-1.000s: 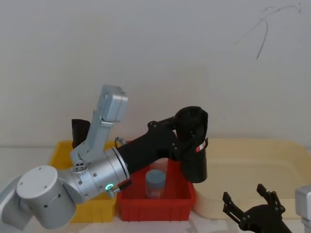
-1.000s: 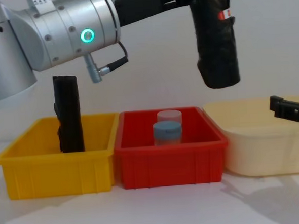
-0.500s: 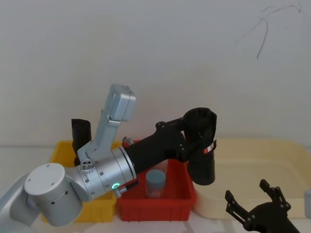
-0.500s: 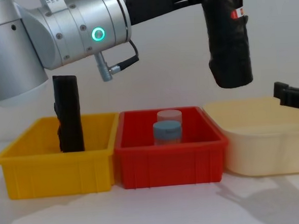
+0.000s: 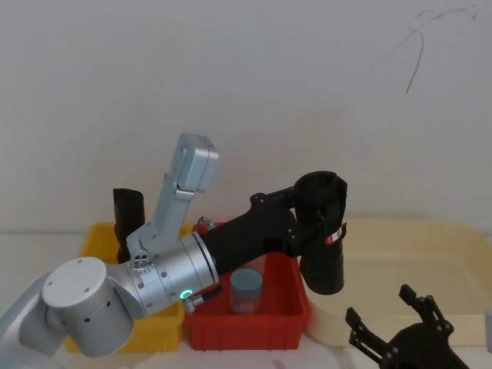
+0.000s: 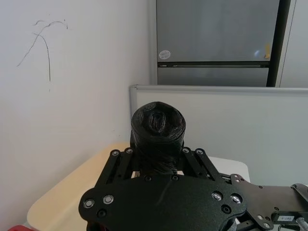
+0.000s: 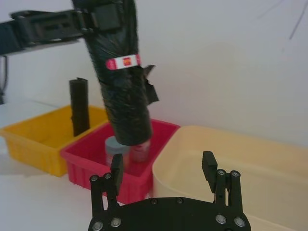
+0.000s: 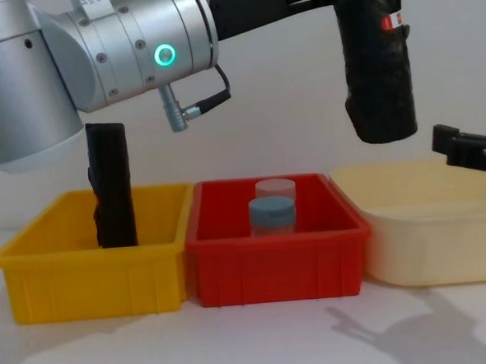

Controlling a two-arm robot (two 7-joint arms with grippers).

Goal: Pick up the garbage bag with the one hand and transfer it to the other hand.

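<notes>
A white table (image 8: 236, 343) is before me. On it stand in one row a yellow bin (image 8: 93, 286) at left, a red bin (image 8: 277, 271) in the middle and a cream tub (image 8: 428, 245) at right.

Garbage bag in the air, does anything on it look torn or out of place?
Yes: a loose flap sticks out from the side of the garbage bag, just below its red-and-white label. The left pincer holds it; the right pincer is open below.

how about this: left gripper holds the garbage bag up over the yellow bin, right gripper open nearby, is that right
No: the chest view shows the garbage bag, held up by the left gripper, over the red bin's right edge. The right gripper is open nearby.
</notes>
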